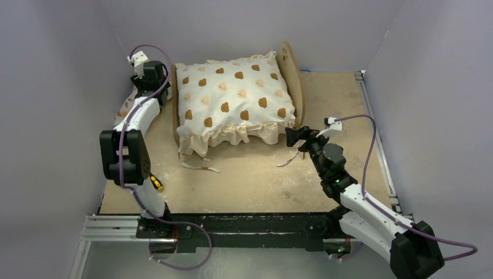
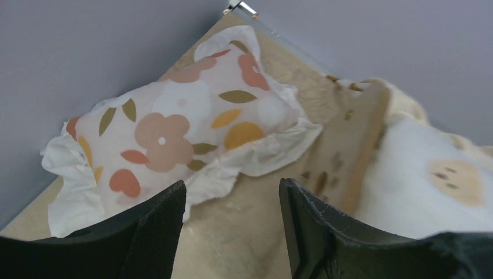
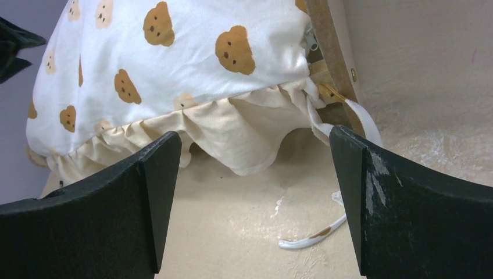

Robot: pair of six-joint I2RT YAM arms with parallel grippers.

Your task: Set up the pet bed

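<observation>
Looking at the pet bed (image 1: 289,65), I think its thin wood boards are stiff and light, so a board edge is good to pinch. It sits far back on the worktop (image 1: 250,180), under the puffy bear-print cushion (image 1: 232,93) with its floppy frill. My right gripper (image 3: 254,142) is wide and holds nothing. My left gripper (image 2: 232,195) is partly spread, bare too, near the squishy flower pillow (image 2: 168,131).

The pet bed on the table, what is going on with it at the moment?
The bear-print cushion lies on the wooden frame of the pet bed. The right gripper is open at the cushion's near ruffled edge and holds nothing. The left gripper, also open and empty, is at the bed's left end, pointing toward the floral pillow, which lies on the table outside the bed.
</observation>
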